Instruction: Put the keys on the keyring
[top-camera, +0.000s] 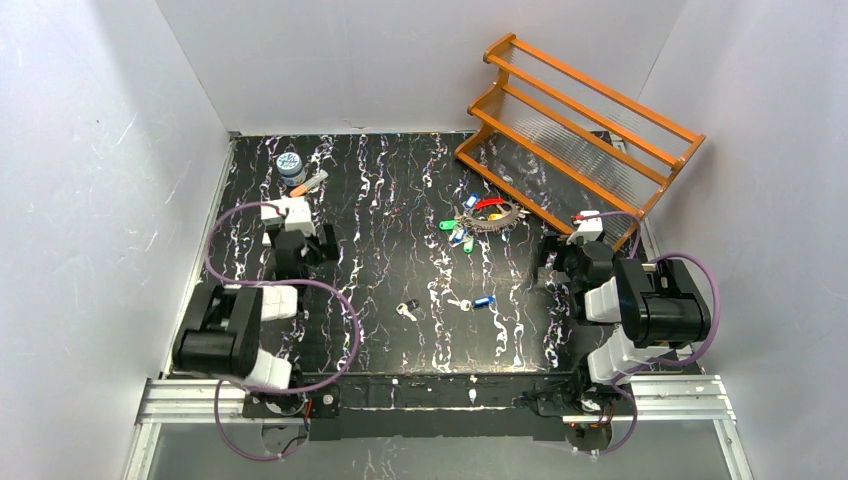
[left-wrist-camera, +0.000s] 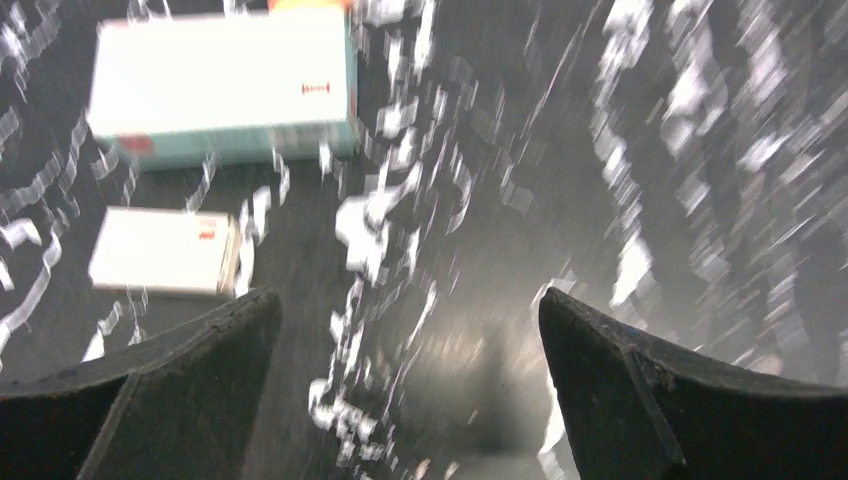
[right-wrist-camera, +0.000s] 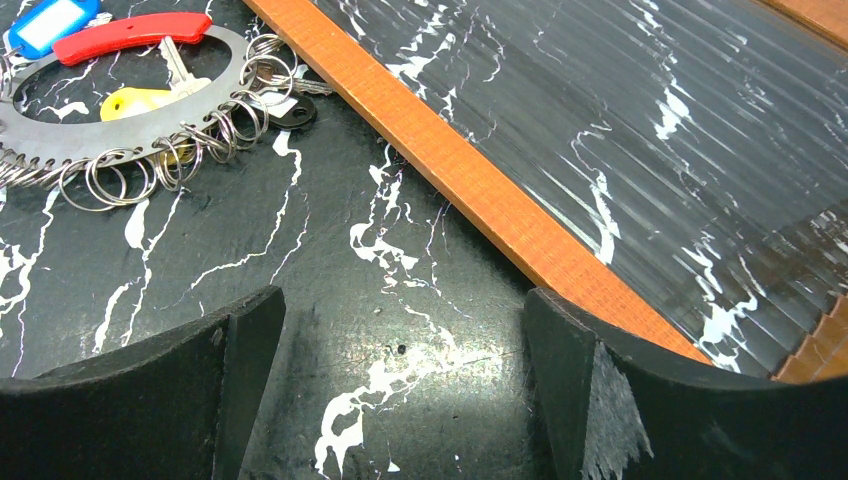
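Top view
- table (top-camera: 400, 200): black with white marbling; pale walls around it
- keyring (top-camera: 487, 216): lies flat, right of centre towards the far edge, just beside the foot of the orange rack (top-camera: 580, 110); green, blue, red and yellow tags fan out round it
- keys (top-camera: 458, 303): two loose on the table, well apart from the keyring, on the near side; black-headed key (top-camera: 407, 309) is leftmost, blue-tagged key (top-camera: 484, 301) rightmost
- far left: small jar (top-camera: 291, 167) with an orange-tipped pen (top-camera: 312, 183) beside it
- left arm (top-camera: 235, 325): folded along the left edge
- right arm (top-camera: 650, 300): folded at the right edge, near the rack's end

Left wrist
- view: blurred
- left gripper (left-wrist-camera: 405, 300): fingers spread wide, nothing between them; bare marbled table beneath
- upper left: two pale box-like shapes (left-wrist-camera: 225, 85), identity cannot be told

Right wrist
- right gripper (right-wrist-camera: 400, 300): fingers released, wide apart, only bare table between
- keyring (right-wrist-camera: 120, 135): up and left of the fingers, not touching; a flat grey oval plate edged with many small wire rings; red, blue and yellow tags on it
- dark-headed key (right-wrist-camera: 292, 110): at the plate's right edge, just beside the rack's orange rail; whether it hangs on a ring cannot be told
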